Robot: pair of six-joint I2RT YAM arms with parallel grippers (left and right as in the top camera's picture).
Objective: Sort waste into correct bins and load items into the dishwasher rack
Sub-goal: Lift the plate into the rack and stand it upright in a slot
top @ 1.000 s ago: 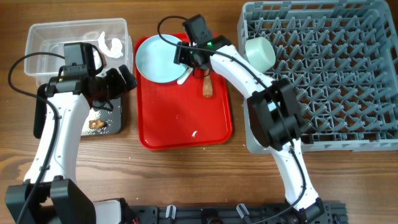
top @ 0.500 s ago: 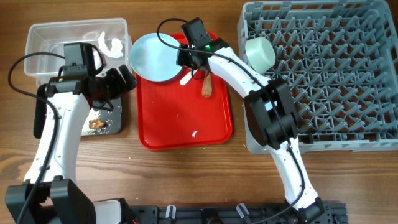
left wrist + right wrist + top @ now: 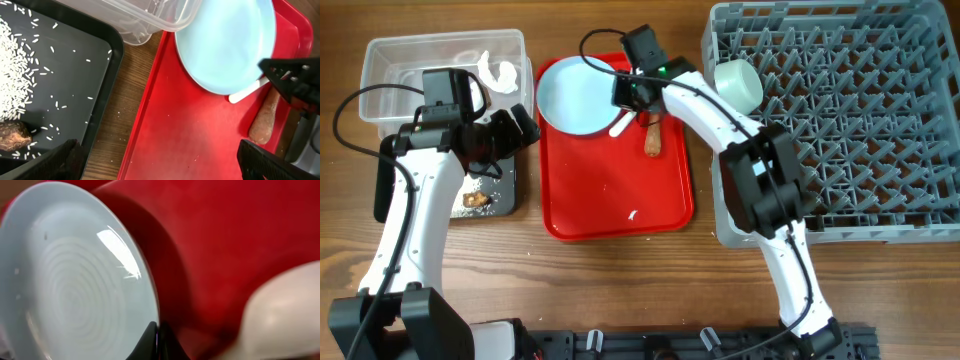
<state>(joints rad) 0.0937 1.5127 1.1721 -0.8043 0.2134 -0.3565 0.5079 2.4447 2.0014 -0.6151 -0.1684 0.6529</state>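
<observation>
At far left the tub (image 3: 440, 60) holds crumpled paper (image 3: 500, 73). In front of it the black tray (image 3: 85, 90) carries scattered rice (image 3: 15, 65) and a brown lump (image 3: 474, 199). The left jaws hang spread wide over the strip of counter (image 3: 112, 125) between the black tray and the red tray (image 3: 620, 190), with nothing between them. The plate (image 3: 570, 95) sits at the red tray's far left corner, overhanging its edge toward the tub. The right jaws are clenched on the plate's right rim, which looks lifted off the tray. Just beside lie the spoon (image 3: 619, 125), partly under the plate, and the stick (image 3: 653, 138). A bowl (image 3: 738, 83) lies on its side at the left edge of the rack (image 3: 860, 130).
</observation>
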